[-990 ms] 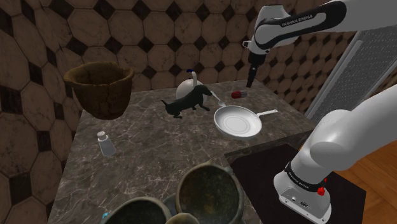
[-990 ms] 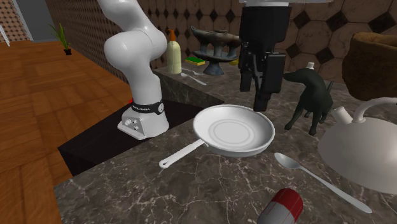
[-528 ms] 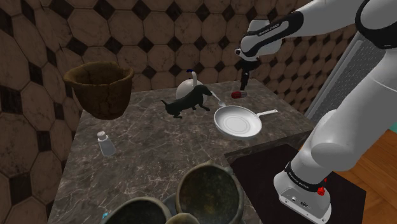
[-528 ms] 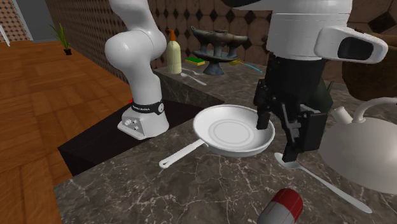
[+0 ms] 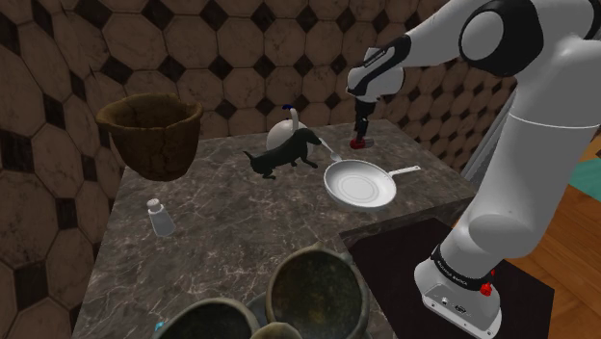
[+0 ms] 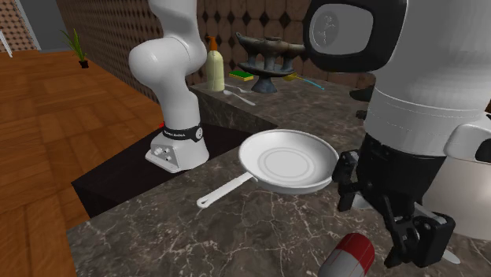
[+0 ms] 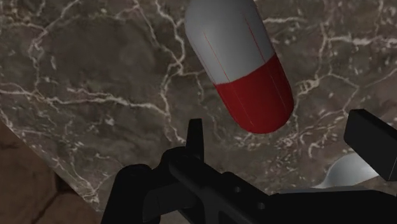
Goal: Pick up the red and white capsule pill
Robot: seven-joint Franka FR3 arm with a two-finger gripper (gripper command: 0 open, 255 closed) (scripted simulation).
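In the last second I have watched the arm swing off the white frying pan (image 6: 289,161) and drop toward the tabletop (image 5: 241,221). A second ago the jaws hung high by the pan's far side, and half a second ago they were crossing its rim. Now they sit low, close over the red and white capsule pill (image 7: 238,63). The pill itself has not moved. It lies flat on the tabletop, beyond the pan in the shoulder view, with its red end toward the jaws and its white end pointing away. The wrist view shows the jaws released, their black fingers (image 7: 195,137) standing well apart, with the pill just ahead of them and untouched. I judge the approach nearly done: what remains is a short descent to straddle the capsule, then closing. Its rounded body looks likely to roll or slip out if the fingers meet it off-centre. The tabletop is dark marble with pale veins. It also carries a black dog figurine (image 5: 284,154), a white kettle (image 5: 289,130), a small shaker (image 5: 161,218), a brown tub (image 5: 151,133) and dark bowls (image 5: 316,289) at the near end. Behind it is a wall of brown octagonal tiles (image 5: 58,58). The floor (image 6: 47,118) is wood planks, with a small plant (image 6: 76,46) far off.
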